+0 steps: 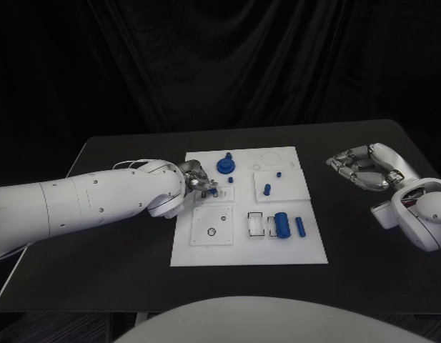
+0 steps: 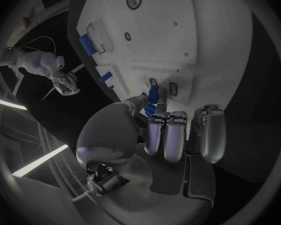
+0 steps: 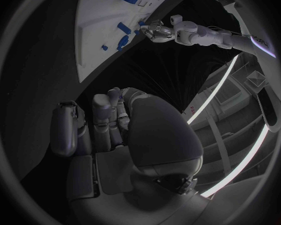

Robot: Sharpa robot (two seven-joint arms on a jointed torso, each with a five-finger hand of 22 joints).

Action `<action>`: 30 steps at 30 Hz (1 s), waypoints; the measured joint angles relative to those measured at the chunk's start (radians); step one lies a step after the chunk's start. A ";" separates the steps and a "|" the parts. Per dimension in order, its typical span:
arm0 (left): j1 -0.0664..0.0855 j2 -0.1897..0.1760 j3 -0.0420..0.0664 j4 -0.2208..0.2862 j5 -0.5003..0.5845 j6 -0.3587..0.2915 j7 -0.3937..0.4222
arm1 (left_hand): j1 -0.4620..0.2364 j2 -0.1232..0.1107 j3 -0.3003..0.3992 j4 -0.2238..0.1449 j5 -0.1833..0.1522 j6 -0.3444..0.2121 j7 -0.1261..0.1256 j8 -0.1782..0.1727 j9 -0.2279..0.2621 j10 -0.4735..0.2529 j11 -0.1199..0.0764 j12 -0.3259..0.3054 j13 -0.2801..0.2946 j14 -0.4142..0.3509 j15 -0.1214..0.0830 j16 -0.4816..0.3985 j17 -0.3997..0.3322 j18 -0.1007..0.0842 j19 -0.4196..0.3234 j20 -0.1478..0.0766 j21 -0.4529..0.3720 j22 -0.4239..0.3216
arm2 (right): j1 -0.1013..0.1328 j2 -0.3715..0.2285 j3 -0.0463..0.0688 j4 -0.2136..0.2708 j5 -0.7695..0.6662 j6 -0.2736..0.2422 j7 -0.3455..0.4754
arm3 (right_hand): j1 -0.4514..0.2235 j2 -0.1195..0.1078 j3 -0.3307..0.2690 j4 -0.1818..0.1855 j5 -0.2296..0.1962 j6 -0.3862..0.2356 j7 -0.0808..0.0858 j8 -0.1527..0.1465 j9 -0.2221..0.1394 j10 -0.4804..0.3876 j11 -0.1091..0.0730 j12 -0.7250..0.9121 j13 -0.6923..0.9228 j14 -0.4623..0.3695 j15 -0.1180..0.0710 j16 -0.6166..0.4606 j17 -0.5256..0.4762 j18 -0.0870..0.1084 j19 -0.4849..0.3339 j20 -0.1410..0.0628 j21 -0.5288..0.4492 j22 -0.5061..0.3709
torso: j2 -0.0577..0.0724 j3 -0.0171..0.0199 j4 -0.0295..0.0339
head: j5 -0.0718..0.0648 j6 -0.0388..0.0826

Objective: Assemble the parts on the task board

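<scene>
Part (image 2: 152, 94) in left robot hand (image 2: 168, 130)

task board (image 1: 292, 246): matt white plastic seen | parts (image 1: 281, 225): smooth blue plastic seen | table (image 1: 117, 271): matt black | left hand (image 2: 178, 132): brushed silver metal | backdrop curtain (image 1: 220, 64): black cloth

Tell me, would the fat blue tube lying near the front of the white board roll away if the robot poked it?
Probably a little. The fat blue tube looks round and lies on its side, so a sideways poke could roll it. It seems to sit in a shallow pocket of the task board, which may stop it. It looks stiff and solid, not floppy.
</scene>
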 measured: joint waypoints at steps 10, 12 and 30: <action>-0.003 -0.004 0.002 0.002 0.000 0.003 0.003 | -0.004 -0.004 -0.008 0.008 -0.013 -0.004 0.004 -0.004 0.001 0.000 0.000 0.000 0.000 0.000 0.000 0.000 0.000 0.000 -0.004 0.004 -0.004 0.000 | 0.000 0.002 0.000 -0.002 0.000 0.003 -0.002 | 0.000 0.000 0.000 0.000 0.000 0.000 0.000 0.000 0.000 0.000 0.000 0.000 0.000 0.000 0.000 0.000 0.000 0.000 0.000 0.000 0.000 0.000 | 0.000 -0.0001 -0.0002 | 0.002 0.000; -0.004 -0.007 0.002 0.004 0.000 0.003 0.004 | -0.004 -0.004 -0.011 0.011 -0.018 -0.004 0.004 -0.004 0.001 0.000 0.000 0.000 0.000 0.000 0.000 0.000 0.000 0.000 -0.004 0.004 -0.004 0.000 | 0.000 0.002 0.000 -0.002 0.000 0.003 -0.002 | 0.000 0.000 0.000 0.000 0.000 0.000 0.000 0.000 0.000 0.000 0.000 0.000 0.000 0.000 0.000 0.000 0.000 0.000 0.000 0.000 0.000 0.000 | 0.000 -0.0001 -0.0004 | 0.002 0.000; -0.011 -0.018 0.005 0.011 -0.001 0.003 0.006 | -0.021 -0.008 -0.090 0.090 -0.118 -0.049 0.027 -0.058 -0.001 0.002 0.016 0.000 0.000 0.000 0.007 0.000 0.000 0.000 -0.011 0.011 -0.016 0.000 | -0.001 0.005 0.000 -0.005 0.000 0.009 -0.007 | 0.000 0.000 0.000 0.000 0.000 0.000 0.000 0.000 0.001 0.000 0.000 0.000 -0.002 0.000 0.000 0.000 0.000 0.000 0.000 0.000 0.000 0.000 | -0.002 -0.0005 -0.0001 | 0.005 0.000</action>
